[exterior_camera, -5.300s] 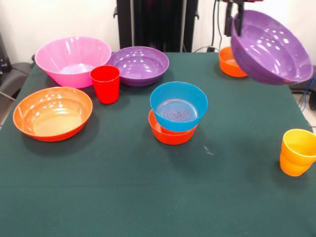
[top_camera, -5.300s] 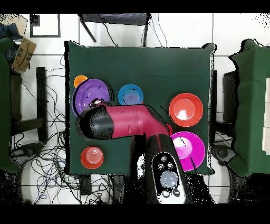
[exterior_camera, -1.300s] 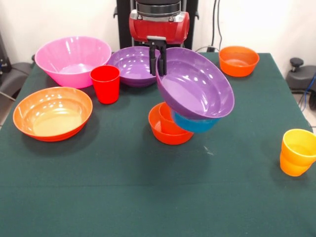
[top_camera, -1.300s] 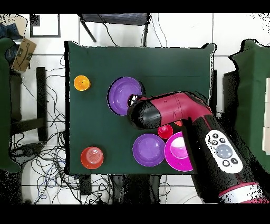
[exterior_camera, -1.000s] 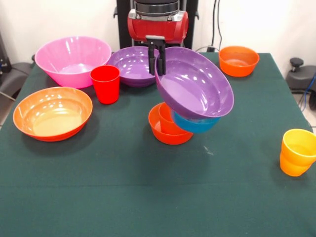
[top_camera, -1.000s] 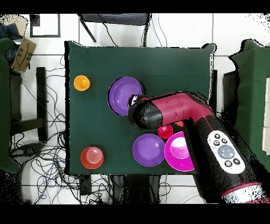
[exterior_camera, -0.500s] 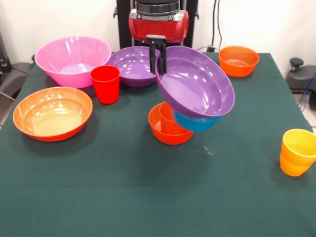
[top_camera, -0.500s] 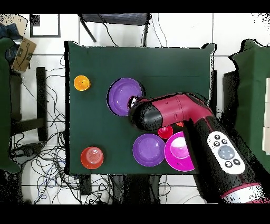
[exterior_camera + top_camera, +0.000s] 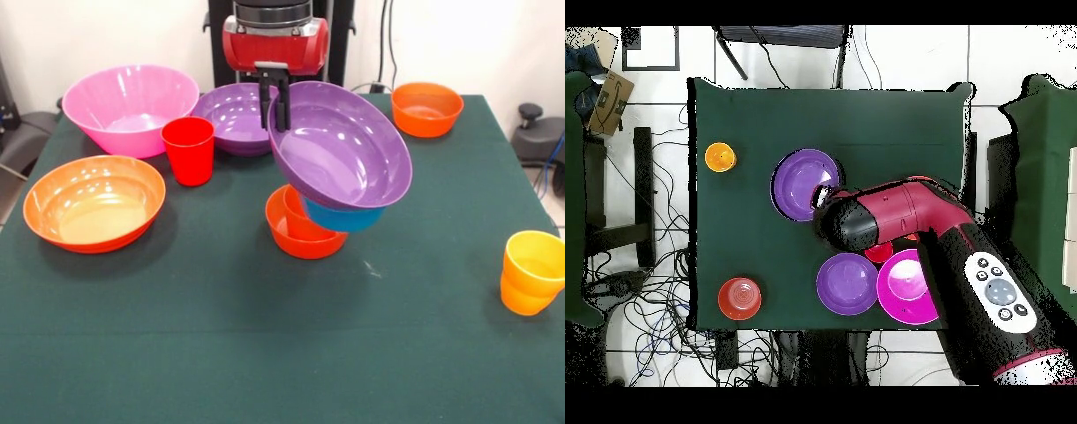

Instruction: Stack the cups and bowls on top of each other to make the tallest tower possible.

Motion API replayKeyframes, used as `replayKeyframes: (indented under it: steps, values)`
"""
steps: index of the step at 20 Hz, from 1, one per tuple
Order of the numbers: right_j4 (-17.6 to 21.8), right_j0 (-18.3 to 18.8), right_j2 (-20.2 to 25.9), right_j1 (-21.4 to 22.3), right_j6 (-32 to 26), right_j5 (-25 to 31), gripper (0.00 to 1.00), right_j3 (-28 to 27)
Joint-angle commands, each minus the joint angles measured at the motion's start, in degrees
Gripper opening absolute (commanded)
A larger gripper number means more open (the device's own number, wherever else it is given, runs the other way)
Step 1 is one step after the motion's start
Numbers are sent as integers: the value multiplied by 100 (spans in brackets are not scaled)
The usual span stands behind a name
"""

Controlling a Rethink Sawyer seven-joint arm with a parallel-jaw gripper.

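Mid-counter [image 9: 265,353], the robot's hand [image 9: 273,97] pinches the rim of a tilted purple bowl [image 9: 340,146], resting it atop the tower [image 9: 313,225]. Red cup [image 9: 189,150], yellow-orange cup [image 9: 531,272] and other bowls remain unstacked.

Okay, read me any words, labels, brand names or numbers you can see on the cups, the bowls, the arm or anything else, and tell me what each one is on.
No text can be read in either view.
The cups and bowls, such as the red cup and the pink bowl, are plain.
The arm shows round grey buttons, their markings too small to read.
The cardboard box has dark marks, too blurred to read.
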State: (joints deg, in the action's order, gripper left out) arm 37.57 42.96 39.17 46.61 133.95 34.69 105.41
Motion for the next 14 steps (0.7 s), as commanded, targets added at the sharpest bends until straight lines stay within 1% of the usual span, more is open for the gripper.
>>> replayKeyframes:
  steps: [1, 14]
  values:
    - [664, 81, 244, -66, -1639, -59, 0, 322]
    - [842, 306, 412, -20, -1665, -47, 0, 459]
